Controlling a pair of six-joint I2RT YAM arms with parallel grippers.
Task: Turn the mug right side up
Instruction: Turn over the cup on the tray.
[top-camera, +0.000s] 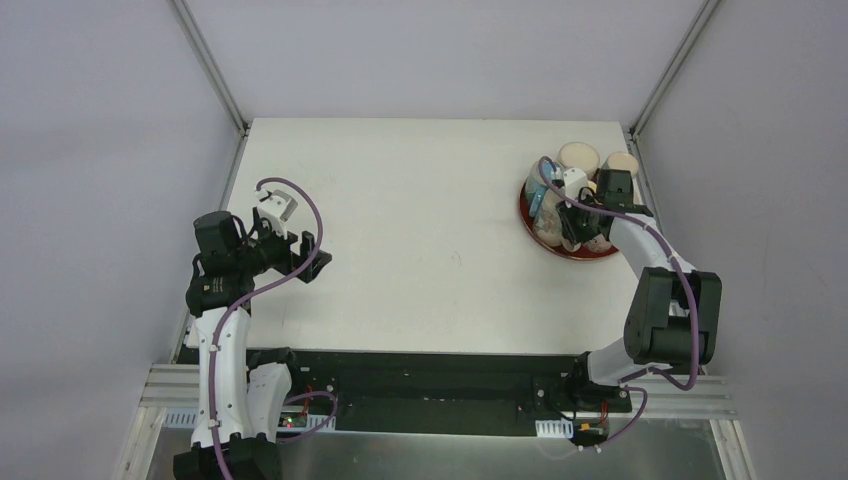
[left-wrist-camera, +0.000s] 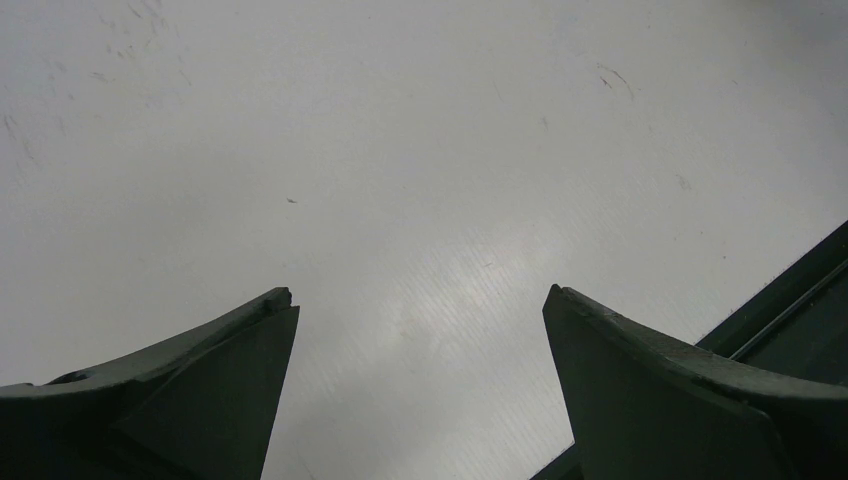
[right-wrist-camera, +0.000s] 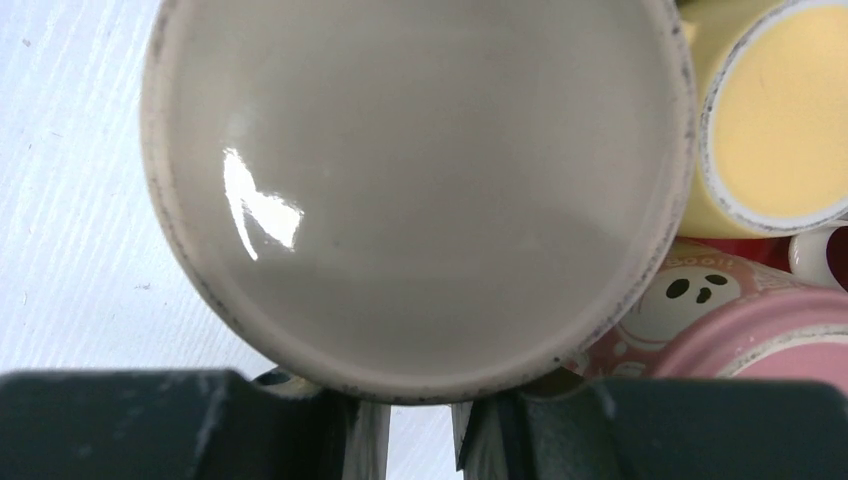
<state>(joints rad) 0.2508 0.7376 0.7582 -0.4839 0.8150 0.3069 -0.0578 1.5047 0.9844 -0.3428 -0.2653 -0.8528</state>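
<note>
The white table (top-camera: 430, 220) takes up the middle of the top view, and nearly all of it is bare. The two arms sit at the near edge. The left arm (top-camera: 225, 340) is bent up over the near-left part of the table, well apart from everything else. The right arm (top-camera: 665, 310) stretches out to the far right corner.

In that corner there's a round red tray (top-camera: 530, 228) crowded with cups, and the right arm's wrist hangs right over it, so from above the cups are partly covered.

The right wrist camera is where the mug (right-wrist-camera: 420, 180) actually shows. It's grey and fills most of that view, a big glossy round face with a speckled ring around it. It's on the tray's left side, with white table showing just past it. A yellow mug (right-wrist-camera: 770, 130) sits just beside it and a pink mug (right-wrist-camera: 770, 335) is near that, with a sliver of red tray between them.

The right gripper (right-wrist-camera: 420, 435) is at the mug's near edge. Its fingertips have only a slim gap between them and the mug's rim overlaps them, so it's impossible to tell if it's clamped on anything.

The left gripper (left-wrist-camera: 420, 300) has its fingers spread wide over bare table, holding nothing.
</note>
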